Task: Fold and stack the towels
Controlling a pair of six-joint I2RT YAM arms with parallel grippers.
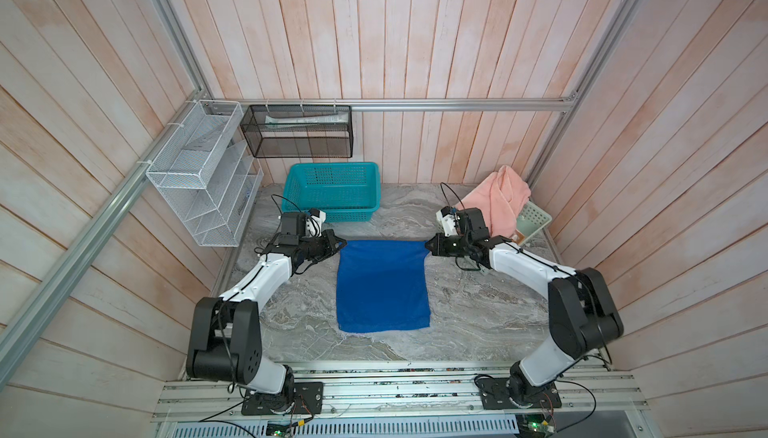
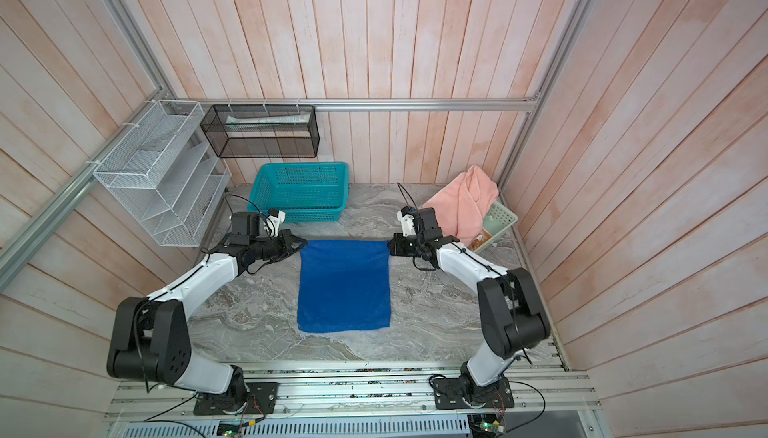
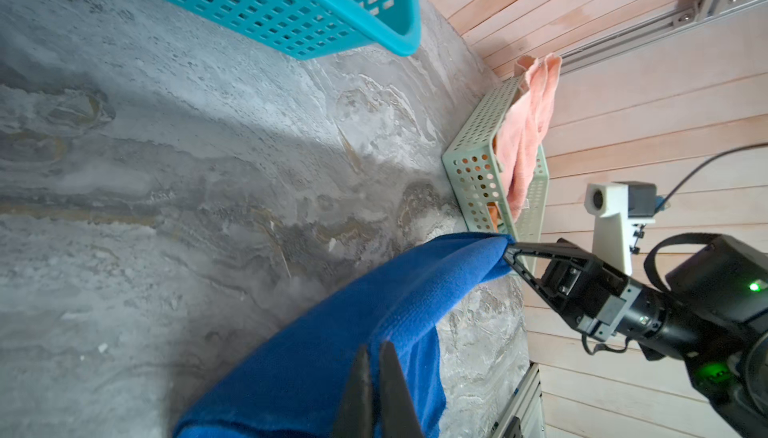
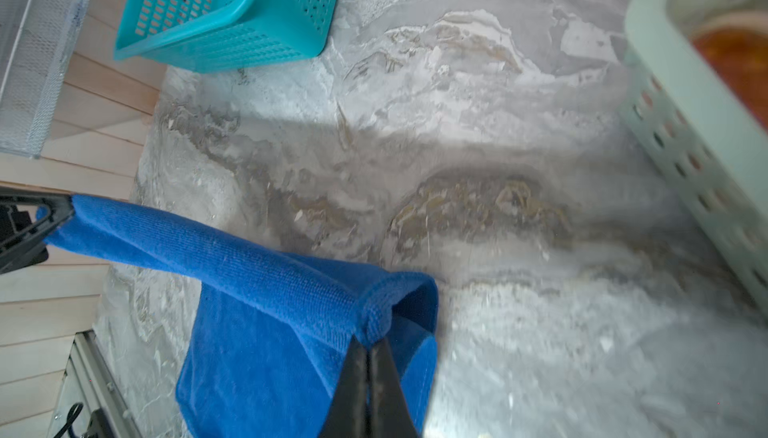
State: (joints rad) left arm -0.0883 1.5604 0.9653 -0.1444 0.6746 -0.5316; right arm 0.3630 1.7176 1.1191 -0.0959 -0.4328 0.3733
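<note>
The blue towel (image 1: 382, 286), at centre frame, was pinched by its upper corners in the closed left gripper (image 1: 343, 244) and right gripper (image 1: 428, 245); no fold was judged finished, the pink towel (image 1: 500, 201) unfolded at upper right.

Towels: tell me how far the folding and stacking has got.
Done: nothing; no folded stack shows. In hand: the blue towel lies partly on the table, its far edge lifted between the left gripper and right gripper, jaws shut on the two corners. Left: that fold, plus the pink towel heaped unfolded over the pale green tray, with something orange inside.
</note>
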